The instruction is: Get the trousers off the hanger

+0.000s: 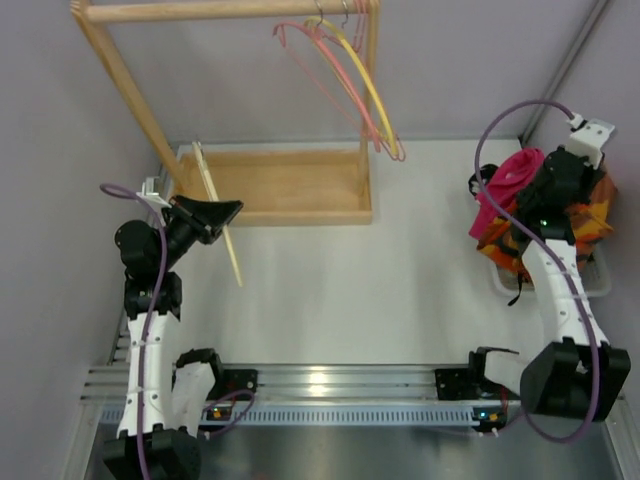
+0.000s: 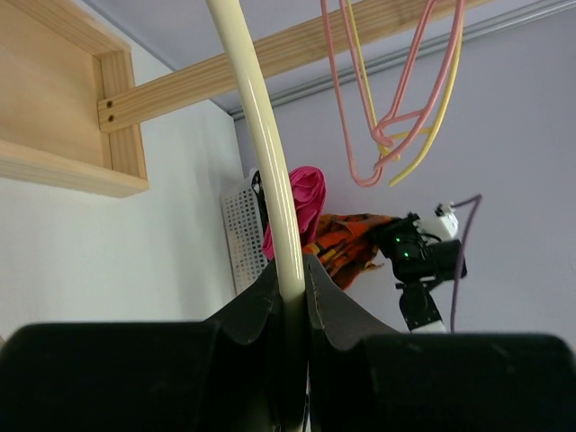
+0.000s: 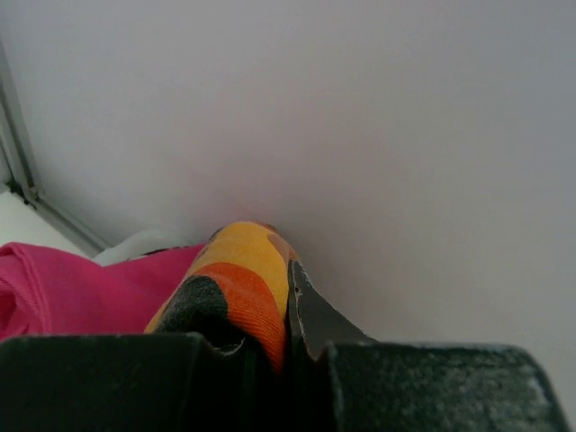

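Left wrist shows my left gripper (image 2: pixel 290 274) clamped on the stiff hanger (image 2: pixel 259 135); my right gripper (image 3: pixel 290 310) pinches the limp trousers (image 3: pixel 236 288) by a fold.

The hanger (image 2: pixel 270 162) looks to me like smooth, glossy cream plastic. The trousers (image 3: pixel 243 292) are soft, matt, finely ribbed cloth, the pink cloth (image 3: pixel 63 288) likewise matt. The rack (image 1: pixel 290 190) is pale bare wood; the table (image 1: pixel 350 290) matt white.

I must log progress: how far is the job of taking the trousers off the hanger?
Done: the hanger is bare, far from the trousers. In hand: left gripper clamps the hanger, right gripper pinches the trousers by the basket. Left: only releasing them, probably.
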